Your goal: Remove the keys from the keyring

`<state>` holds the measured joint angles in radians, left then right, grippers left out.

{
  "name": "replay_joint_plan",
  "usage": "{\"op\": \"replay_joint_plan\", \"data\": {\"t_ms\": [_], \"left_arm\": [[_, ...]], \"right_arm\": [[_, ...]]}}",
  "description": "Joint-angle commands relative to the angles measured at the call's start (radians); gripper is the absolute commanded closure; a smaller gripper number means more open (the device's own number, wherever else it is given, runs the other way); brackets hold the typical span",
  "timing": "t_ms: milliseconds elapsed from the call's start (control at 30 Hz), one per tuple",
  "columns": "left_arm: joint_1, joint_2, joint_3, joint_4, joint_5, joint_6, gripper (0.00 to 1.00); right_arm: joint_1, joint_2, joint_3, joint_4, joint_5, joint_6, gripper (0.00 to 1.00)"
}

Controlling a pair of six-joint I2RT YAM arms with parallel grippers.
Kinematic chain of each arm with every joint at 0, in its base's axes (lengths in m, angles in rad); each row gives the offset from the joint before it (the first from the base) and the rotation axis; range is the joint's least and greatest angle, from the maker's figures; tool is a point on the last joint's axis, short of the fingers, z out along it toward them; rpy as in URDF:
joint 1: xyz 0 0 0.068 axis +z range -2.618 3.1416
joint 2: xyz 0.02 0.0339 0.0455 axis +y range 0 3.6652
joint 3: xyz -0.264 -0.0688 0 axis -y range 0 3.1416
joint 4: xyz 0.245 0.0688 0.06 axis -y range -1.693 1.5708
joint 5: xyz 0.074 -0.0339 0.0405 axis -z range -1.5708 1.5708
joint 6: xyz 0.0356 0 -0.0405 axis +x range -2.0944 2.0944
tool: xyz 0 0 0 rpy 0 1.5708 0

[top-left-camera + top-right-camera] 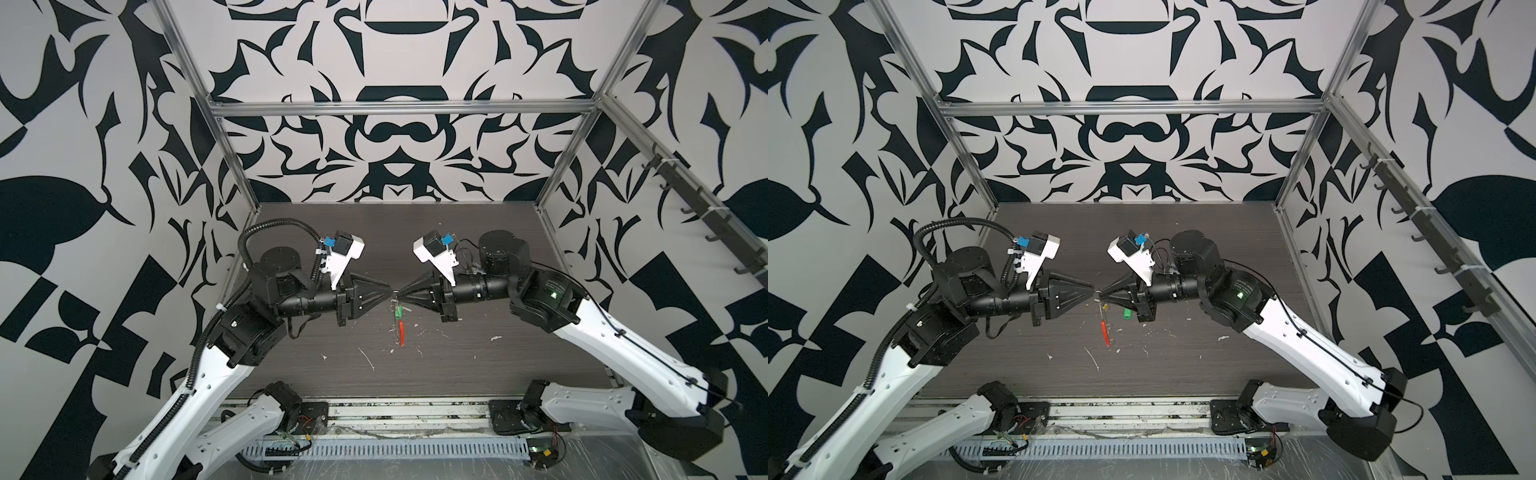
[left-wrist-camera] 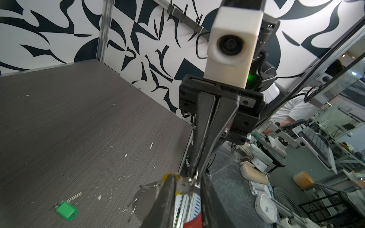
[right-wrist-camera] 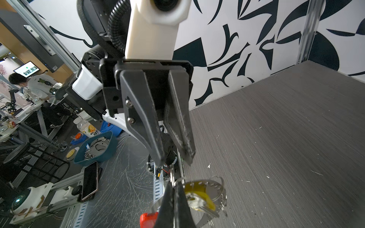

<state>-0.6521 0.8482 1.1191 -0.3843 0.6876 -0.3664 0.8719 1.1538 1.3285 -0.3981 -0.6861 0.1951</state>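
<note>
- Nearest to the front edge, white flecks [image 1: 368, 359] lie on the table [image 1: 457, 257]. They are not your work, so ignore them.
- A little farther, the keyring [image 1: 1106, 328] hangs in the air over the middle of the table, with its red sleeve [image 3: 148, 219] at the lowest part.
- Above the sleeve, your two grippers meet tip to tip. The right gripper [image 1: 402, 293] is pinched tight on a small silver ring [image 3: 172, 175] of the keyring. Use it as your anchor and hold it steady.
- The left gripper [image 1: 390, 294] has its jaws narrow, with a small gap between them. I cannot see anything clamped there.
- The yellow key [image 3: 199, 194] is on the keyring, just beside the right gripper's tips. I judge this key is your step now.
- Take the key's own metal part with the left gripper, not the thin wire loop.
- Then slide the key along the wire toward the opening, slowly and without twisting, so the wire does not slip out of the anchor grip.
- Farther, the green key [image 2: 66, 210] lies flat on the table, apart from the keyring. This key is done, and you should not touch it.
</note>
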Motion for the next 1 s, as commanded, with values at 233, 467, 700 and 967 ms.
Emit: {"op": "replay_joint_plan", "data": {"t_ms": [233,467,700,967], "left_arm": [[0.0,0.039,0.065,-0.085,0.085,0.052,0.86],[0.0,0.041,0.067,-0.1,0.082,0.052,0.86],[0.0,0.042,0.058,-0.08,0.084,0.041,0.98],[0.0,-0.01,-0.023,0.067,0.024,-0.005,1.0]], "right_arm": [[-0.003,-0.002,0.054,0.016,-0.002,-0.01,1.0],[-0.002,-0.003,0.055,0.022,0.016,-0.007,1.0],[-0.002,0.004,0.054,0.037,0.004,0.007,1.0],[-0.002,-0.01,0.03,0.093,0.006,0.024,1.0]]}}
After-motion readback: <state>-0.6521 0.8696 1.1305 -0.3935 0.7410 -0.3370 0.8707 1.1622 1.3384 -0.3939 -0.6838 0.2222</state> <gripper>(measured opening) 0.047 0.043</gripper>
